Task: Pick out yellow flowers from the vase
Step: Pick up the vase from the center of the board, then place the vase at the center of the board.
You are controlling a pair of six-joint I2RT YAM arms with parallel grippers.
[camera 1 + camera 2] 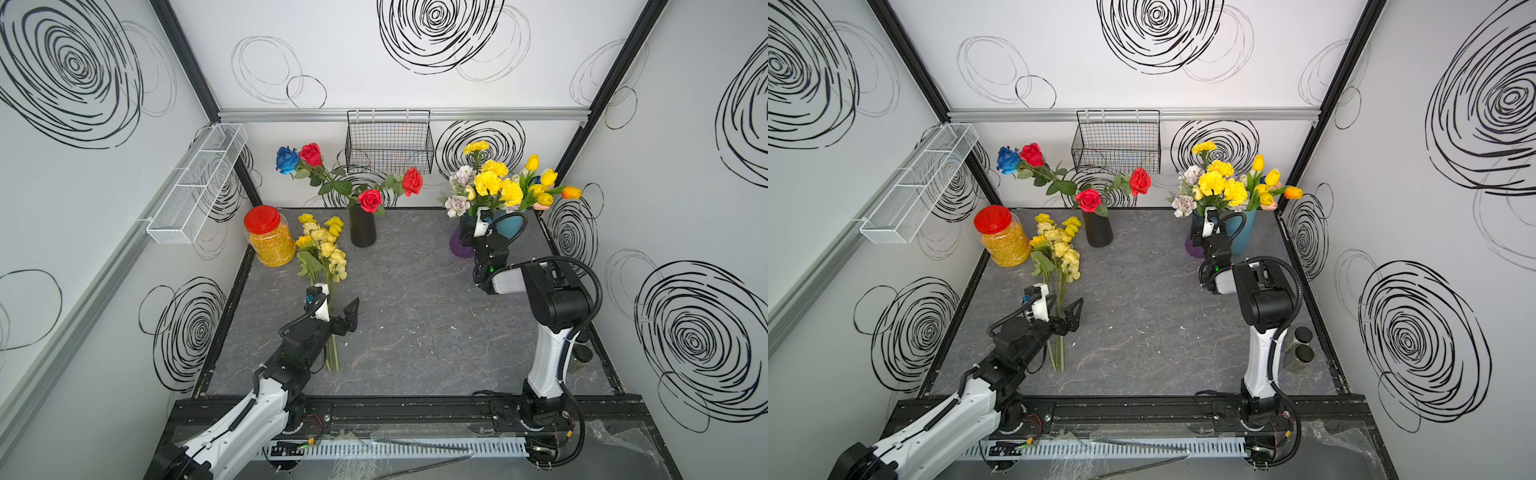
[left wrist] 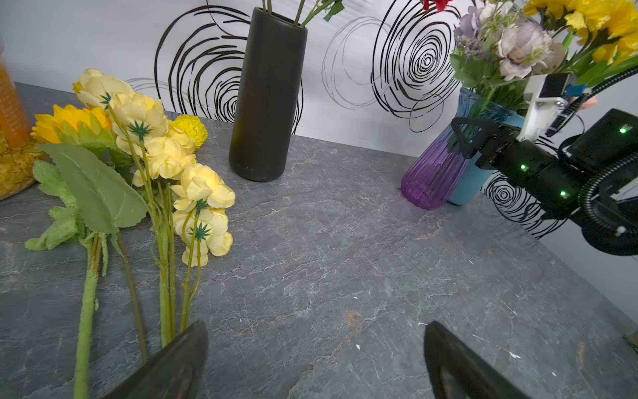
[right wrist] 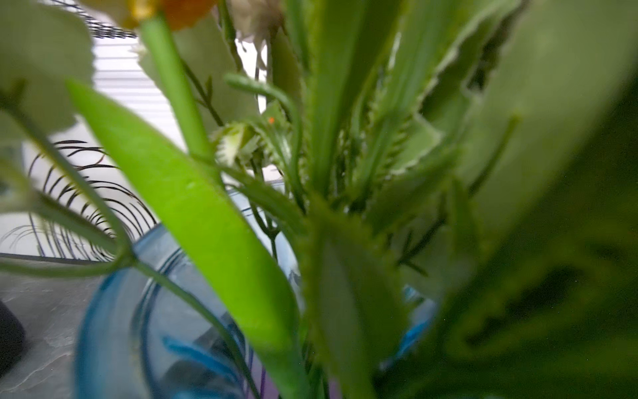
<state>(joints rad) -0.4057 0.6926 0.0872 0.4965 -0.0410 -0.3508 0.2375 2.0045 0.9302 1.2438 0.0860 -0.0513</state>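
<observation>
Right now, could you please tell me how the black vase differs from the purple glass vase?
The black vase is opaque and smooth; the purple glass vase is translucent, ribbed and flared below. The black vase is one colour; the purple glass vase turns blue upward. Both stand upright.

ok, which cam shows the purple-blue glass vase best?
Left wrist: glass vase seen side-on, base to neck. In both top views the right arm covers all but a purple sliver. Right wrist: only its blurred blue rim.
</observation>
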